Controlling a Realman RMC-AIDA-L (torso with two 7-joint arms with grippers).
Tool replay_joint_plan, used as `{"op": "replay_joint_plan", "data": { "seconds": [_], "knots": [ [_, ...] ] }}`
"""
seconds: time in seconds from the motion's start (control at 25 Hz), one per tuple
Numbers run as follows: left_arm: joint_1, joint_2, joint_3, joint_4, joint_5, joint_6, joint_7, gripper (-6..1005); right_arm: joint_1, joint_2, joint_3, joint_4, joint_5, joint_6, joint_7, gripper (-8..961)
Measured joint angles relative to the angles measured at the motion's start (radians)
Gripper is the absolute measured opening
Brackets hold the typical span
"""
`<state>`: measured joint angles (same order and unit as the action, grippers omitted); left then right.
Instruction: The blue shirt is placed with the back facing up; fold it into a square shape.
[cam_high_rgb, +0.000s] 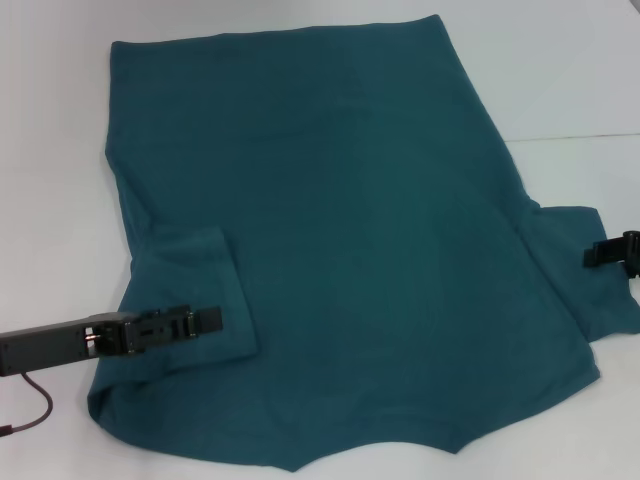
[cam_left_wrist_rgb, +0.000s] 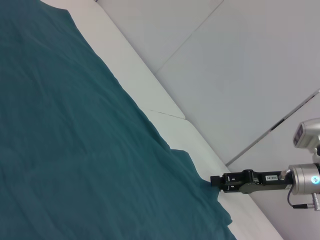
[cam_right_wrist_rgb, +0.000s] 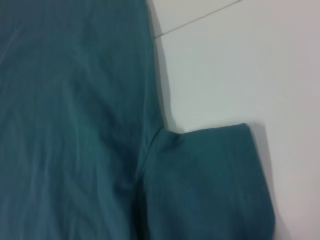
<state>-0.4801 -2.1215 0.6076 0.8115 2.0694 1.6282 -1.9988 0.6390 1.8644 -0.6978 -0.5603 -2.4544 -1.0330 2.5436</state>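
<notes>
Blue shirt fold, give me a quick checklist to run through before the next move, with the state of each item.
1. Blue shirt spread flat on the table: ok.
2. Left sleeve folded onto the body: ok.
3. Right sleeve folded in: not ok, it lies spread outward.
4. Left end effector over the folded sleeve: ok.
5. Right end effector at the right sleeve's edge: ok.
6. Grip on fabric: cannot tell.

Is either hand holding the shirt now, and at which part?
The left hand lies over the shirt's folded-in left sleeve, the right hand at the right sleeve's edge; an actual hold cannot be told.
</notes>
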Motion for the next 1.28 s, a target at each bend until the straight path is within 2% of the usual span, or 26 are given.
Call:
{"op": "replay_joint_plan", "data": {
  "seconds": [0.92, 1.12, 1.24, 1.28],
  "knots": [
    [0.0, -0.001, 0.0, 0.0, -0.008, -0.001, 0.0, 828, 0.011, 0.004, -0.002, 0.013, 0.003, -0.008, -0.009, 421],
    [0.0, -0.001, -0.001, 0.0, -0.008, -0.001, 0.0, 828, 0.011, 0.004, -0.002, 0.011, 0.002, -0.009, -0.009, 213],
    [0.0, -0.002, -0.002, 0.0, -0.008, -0.001, 0.0, 828, 0.012, 0.004, -0.002, 0.009, 0.001, -0.009, -0.008, 21],
    [0.0, -0.002, -0.002, 0.0, -0.008, -0.001, 0.0, 828, 0.012, 0.004, -0.002, 0.009, 0.001, -0.009, -0.008, 21]
  ]
}}
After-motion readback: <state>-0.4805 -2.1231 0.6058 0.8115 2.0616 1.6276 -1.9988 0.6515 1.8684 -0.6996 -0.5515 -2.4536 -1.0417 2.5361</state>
